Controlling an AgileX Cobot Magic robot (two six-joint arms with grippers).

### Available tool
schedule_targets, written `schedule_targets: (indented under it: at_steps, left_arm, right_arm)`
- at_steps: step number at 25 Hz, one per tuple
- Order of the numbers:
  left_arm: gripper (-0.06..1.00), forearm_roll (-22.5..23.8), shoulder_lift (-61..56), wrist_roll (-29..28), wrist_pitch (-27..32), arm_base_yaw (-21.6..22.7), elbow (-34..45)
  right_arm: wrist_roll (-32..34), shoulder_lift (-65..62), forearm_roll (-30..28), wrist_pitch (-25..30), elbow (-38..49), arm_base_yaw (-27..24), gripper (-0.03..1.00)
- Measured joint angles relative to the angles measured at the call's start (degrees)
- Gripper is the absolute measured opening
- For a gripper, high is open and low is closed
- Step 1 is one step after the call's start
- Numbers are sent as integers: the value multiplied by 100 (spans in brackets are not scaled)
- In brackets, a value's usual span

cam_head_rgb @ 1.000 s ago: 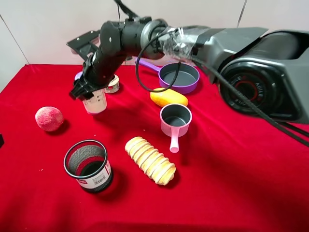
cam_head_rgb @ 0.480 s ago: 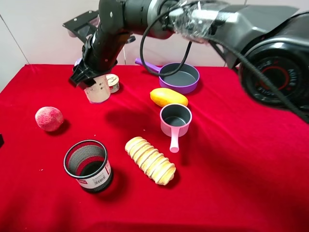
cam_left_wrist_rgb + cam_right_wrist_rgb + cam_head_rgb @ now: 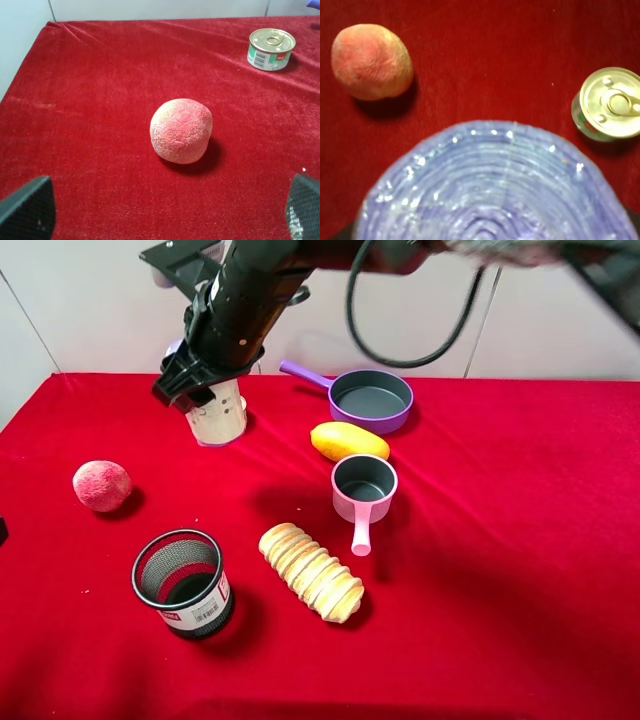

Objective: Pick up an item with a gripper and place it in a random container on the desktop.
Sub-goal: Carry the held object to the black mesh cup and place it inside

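Observation:
The white canister with printed text hangs upright in my right gripper, which is shut on its upper part, above the back left of the red desktop. Its crinkled purple top fills the lower part of the right wrist view and hides the fingers. The black wire-mesh cup with a barcode label stands at the front left, well in front of the canister. My left gripper is open and empty, well above the cloth, with its mesh-textured fingertips on either side of the view.
A pink peach lies at the left. A small tin can stands at the back. A purple frying pan, a mango, a pink-handled saucepan and a ridged bread roll occupy the middle.
My right arm has risen and lifted the canister off the cloth, shifting slightly right. The tin can is now mostly hidden behind the canister. The left gripper has not visibly moved.

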Motion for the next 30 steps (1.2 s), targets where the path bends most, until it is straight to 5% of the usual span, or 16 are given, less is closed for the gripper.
schedule_targets:
  at_steps: [10, 30]
  left_arm:
    - [91, 0, 0, 0, 0, 0, 0]
    - [91, 0, 0, 0, 0, 0, 0]
  right_arm:
    - [25, -656, -158, 41, 618, 104, 46]
    - [328, -798, -352, 516, 623, 1210, 46]
